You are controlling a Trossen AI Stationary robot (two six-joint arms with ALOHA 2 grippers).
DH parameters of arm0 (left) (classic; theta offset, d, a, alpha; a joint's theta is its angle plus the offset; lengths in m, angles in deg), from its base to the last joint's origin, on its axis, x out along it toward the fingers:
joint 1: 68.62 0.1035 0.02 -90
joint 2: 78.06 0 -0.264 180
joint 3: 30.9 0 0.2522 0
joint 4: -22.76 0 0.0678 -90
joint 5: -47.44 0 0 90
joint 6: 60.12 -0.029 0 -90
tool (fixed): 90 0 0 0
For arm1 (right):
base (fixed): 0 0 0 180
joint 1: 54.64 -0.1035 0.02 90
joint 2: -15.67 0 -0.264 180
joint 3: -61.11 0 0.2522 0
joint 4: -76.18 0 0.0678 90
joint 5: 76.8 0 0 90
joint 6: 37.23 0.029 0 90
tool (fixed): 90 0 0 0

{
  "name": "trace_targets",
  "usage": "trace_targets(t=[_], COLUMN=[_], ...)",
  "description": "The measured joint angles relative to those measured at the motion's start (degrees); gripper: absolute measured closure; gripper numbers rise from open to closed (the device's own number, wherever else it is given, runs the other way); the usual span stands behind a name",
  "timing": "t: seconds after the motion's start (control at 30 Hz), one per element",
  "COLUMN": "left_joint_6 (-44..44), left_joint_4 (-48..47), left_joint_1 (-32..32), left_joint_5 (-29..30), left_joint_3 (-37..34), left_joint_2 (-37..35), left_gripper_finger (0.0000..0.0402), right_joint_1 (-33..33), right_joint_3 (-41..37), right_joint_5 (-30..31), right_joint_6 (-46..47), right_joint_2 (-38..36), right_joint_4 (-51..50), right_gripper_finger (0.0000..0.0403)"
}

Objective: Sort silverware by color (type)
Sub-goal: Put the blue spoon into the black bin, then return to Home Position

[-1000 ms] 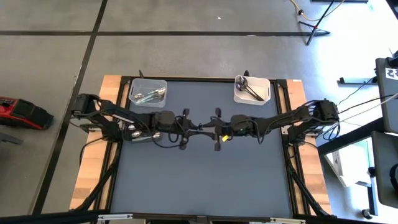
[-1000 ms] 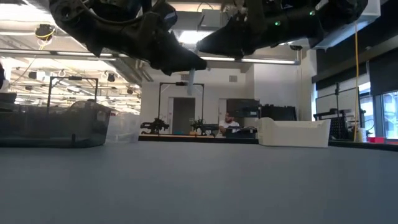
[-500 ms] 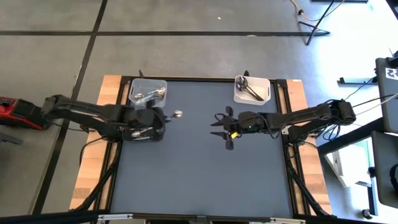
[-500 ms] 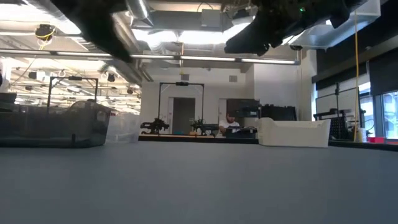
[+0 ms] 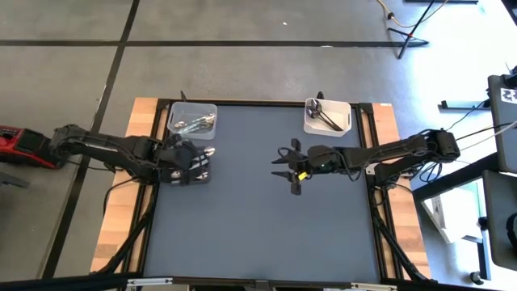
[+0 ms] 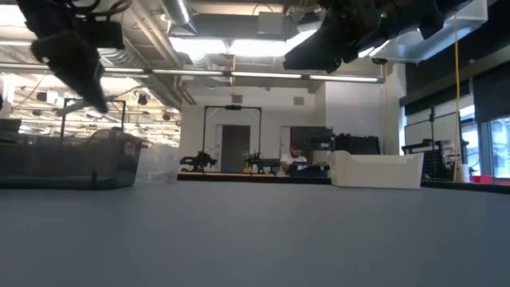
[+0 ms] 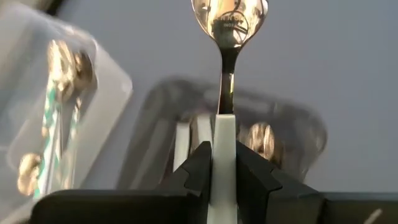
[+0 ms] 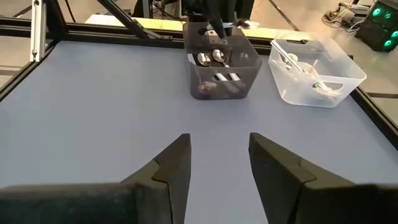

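Note:
My left gripper (image 7: 224,149) is shut on a shiny silver spoon (image 7: 227,25) and hangs above a dark see-through bin (image 8: 221,74) at the table's left, which holds a few shiny pieces. In the high view the spoon's bowl (image 5: 208,152) shows just past my left gripper (image 5: 194,160). My right gripper (image 8: 217,158) stands open in mid-air near the table's middle (image 5: 291,168), with nothing between its fingers. A clear bin (image 5: 192,119) at the far left holds silver silverware. A white bin (image 5: 327,115) at the far right holds dark pieces. My left gripper pinches the spoon's handle (image 7: 225,102) between its two fingers. The fingers slant downward and lie along the handle, so the bowl (image 7: 229,18) sticks out beyond the fingertips. The spoon is lifted clear, over the dark bin.
The blue-grey mat (image 5: 258,218) between the arms and toward the near edge is bare. Wooden strips (image 5: 121,218) and a black frame border the table. Beyond the far edge the low view shows a room with a person (image 6: 293,155) far off.
My left gripper has swung from the table's middle toward its left edge with the spoon and tipped downward over the dark bin. My right gripper has drawn back a little toward the right, away from where both grippers met.

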Motion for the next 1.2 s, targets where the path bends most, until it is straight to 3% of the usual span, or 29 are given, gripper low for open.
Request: trace_targets(t=[0.27, 0.4, 0.57, 0.73, 0.97, 1.2], left_joint_6=[3.32, 10.97, 16.22, 16.13, 15.78, 9.00], left_joint_4=[-4.29, -10.11, -16.85, -15.05, -14.88, -11.94], left_joint_1=[0.04, 0.04, 0.04, 0.04, 0.04, -0.04], left_joint_5=[-2.72, -6.70, -7.60, -7.78, -7.18, -5.43], left_joint_3=[-0.02, -0.02, -0.04, -0.04, -0.03, 3.02], left_joint_2=[2.70, 3.17, 4.87, 6.14, 6.84, 6.72], left_gripper_finger=[0.0352, 0.0352, 0.0351, 0.0344, 0.0292, 0.0277], right_joint_1=[0.00, 0.00, 0.00, 0.00, 0.00, 0.00], right_joint_3=[0.00, 0.00, 0.00, 0.00, 0.00, 0.00], right_joint_5=[-0.02, 0.01, 0.01, 0.01, 0.03, 0.04], right_joint_6=[-0.04, -0.04, -0.28, -1.66, -1.70, -1.66], right_joint_2=[0.72, 1.06, 1.08, 1.08, 1.08, 1.07], right_joint_4=[-0.23, -0.13, 0.28, 1.67, 1.58, 1.12], right_gripper_finger=[0.0251, 0.0251, 0.0251, 0.0251, 0.0251, 0.0251])
